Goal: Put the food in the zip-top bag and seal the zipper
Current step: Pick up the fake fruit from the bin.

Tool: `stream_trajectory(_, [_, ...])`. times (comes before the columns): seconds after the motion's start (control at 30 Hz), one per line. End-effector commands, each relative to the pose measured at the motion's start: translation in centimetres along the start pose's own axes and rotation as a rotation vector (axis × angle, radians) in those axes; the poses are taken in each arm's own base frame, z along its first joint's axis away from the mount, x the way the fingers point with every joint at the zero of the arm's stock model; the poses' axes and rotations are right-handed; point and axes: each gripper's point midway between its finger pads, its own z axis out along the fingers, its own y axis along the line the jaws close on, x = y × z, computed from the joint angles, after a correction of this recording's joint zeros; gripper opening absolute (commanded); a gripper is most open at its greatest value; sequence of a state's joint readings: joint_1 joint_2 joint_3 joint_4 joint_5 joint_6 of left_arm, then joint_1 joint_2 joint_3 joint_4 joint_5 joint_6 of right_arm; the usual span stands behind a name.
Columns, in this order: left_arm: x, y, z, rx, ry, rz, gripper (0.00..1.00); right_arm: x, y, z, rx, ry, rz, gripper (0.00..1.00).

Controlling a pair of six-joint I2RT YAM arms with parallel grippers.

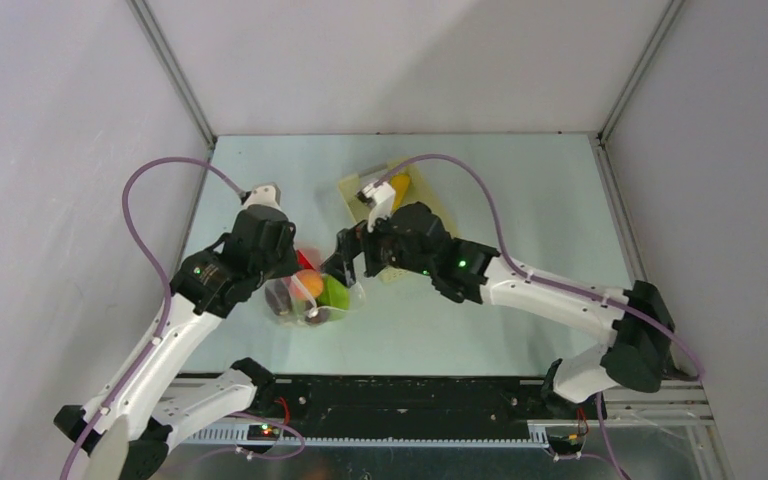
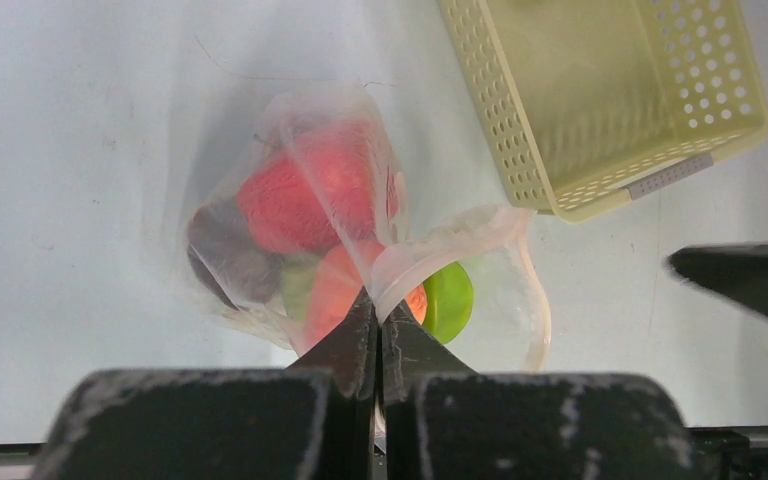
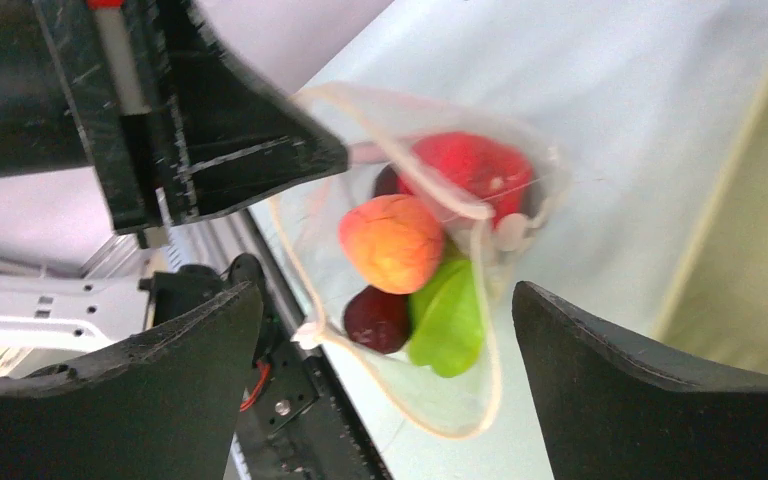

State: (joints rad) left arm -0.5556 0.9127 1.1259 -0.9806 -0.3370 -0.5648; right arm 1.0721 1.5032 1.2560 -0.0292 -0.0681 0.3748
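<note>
**Black fingers at the mouth of a filled bag**

Left gripper (image 2: 378,318): black fingers pressed fully together, pinching one lip of the clear, crinkly plastic zip-top bag (image 2: 520,290) at its mouth. Right gripper (image 3: 385,300): jaws spread wide and holding nothing, standing either side of the bag's mouth in its wrist view. The bag lies on the pale table (image 1: 520,200) between the two arms, near the pale yellow slotted plastic basket (image 2: 520,150). Inside it are a bright red pepper (image 3: 475,165), an orange-pink peach (image 3: 392,243), a dark red apple (image 3: 377,318) and a lime-green rounded piece (image 3: 447,320), the last lying nearest the mouth.

Step in hand, as judged: filling the bag through its open zipper (image 2: 450,235), the thick pale strip round the gaping mouth. To do it well, the left pinch should hold its lip taut while the right fingers leave the bag open and fetch the yellow piece from the basket. The green piece should sit below the strip before the zipper is closed.

Hard to make out: a dark blur through the plastic in the left wrist view may be a second apple. A brighter yellow shape (image 1: 401,186) at the basket's far end, partly behind the right arm, may be the banana. If so, not all the food is in.
</note>
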Motion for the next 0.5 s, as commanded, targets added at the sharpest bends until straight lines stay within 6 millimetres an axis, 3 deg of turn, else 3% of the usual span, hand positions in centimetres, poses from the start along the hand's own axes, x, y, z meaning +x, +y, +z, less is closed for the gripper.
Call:
stream_trajectory(0.0, [-1.7, 0.0, -0.5, 0.011, -0.081, -0.017, 0.0, -3.7, -3.3, -2.6, 0.12, -0.126, -0.015, 1.0])
stream_trajectory(0.07, [-1.6, 0.1, -0.5, 0.006, -0.079, -0.016, 0.0, -4.4, -5.3, -3.1, 0.168, -0.144, 0.023, 0.99])
stream_trajectory(0.3, [-1.8, 0.1, -0.6, 0.002, -0.082, -0.019, 0.0, -5.5, -15.3, -3.8, 0.461, -0.223, 0.215, 0.99])
stream_trajectory(0.47, [-1.8, 0.6, -0.6, -0.02, -0.084, -0.015, 0.0, -5.2, -21.5, -2.3, 0.659, -0.281, 0.334, 0.99])
